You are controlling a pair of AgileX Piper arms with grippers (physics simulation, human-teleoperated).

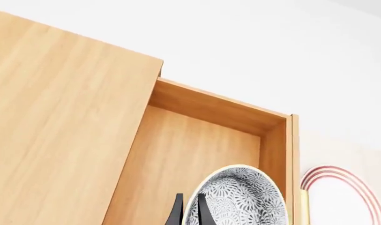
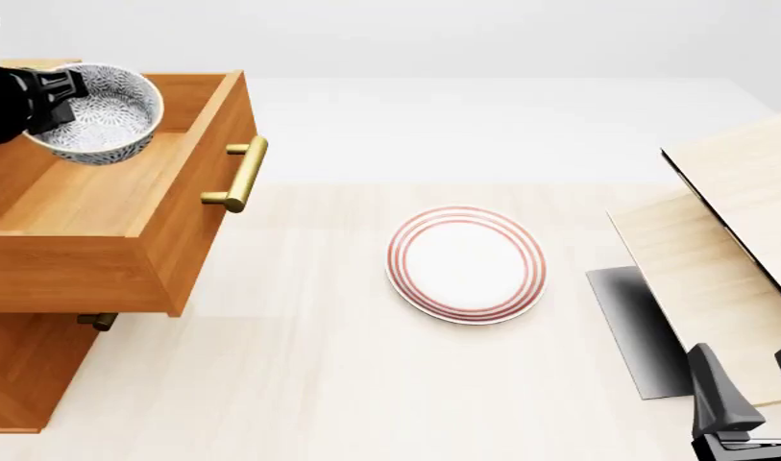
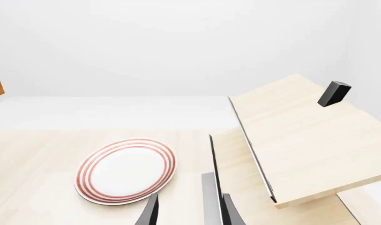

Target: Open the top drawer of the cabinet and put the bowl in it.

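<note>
Orange-brown wood fills the left of the scene: the cabinet [image 2: 18,375], a chest of drawers with brass bar handles, stands at about nine o'clock from the table's middle, and its top drawer [image 2: 134,206] is pulled well out, showing a lighter floor inside. That leaves the opening free from above, which I take to be why it sits so far forward.

The small round deep bowl [image 2: 98,113], white with a dense grey-blue speckled pattern, hangs over the back part of the open drawer, at about ten o'clock in the front view. The left gripper [image 2: 55,96] has it pinched by the rim, one black finger [image 1: 203,211] inside and one outside the wall, a grip that keeps the bowl's body hanging clear for lowering. It does not appear to rest on the drawer floor yet, so my guess is that release is the step still to come.

The bowl's mouth faces up and is tipped a little toward the camera; being round it has no long axis to speak of, only its upright one.

The right gripper [image 2: 765,384] waits at about five o'clock with its fingers parted and nothing between them, near pale light-wood panels [image 2: 736,221]. A flat white plate with red rings [image 2: 467,264] lies on the table [image 2: 301,384] near the middle, well apart from both arms.
</note>
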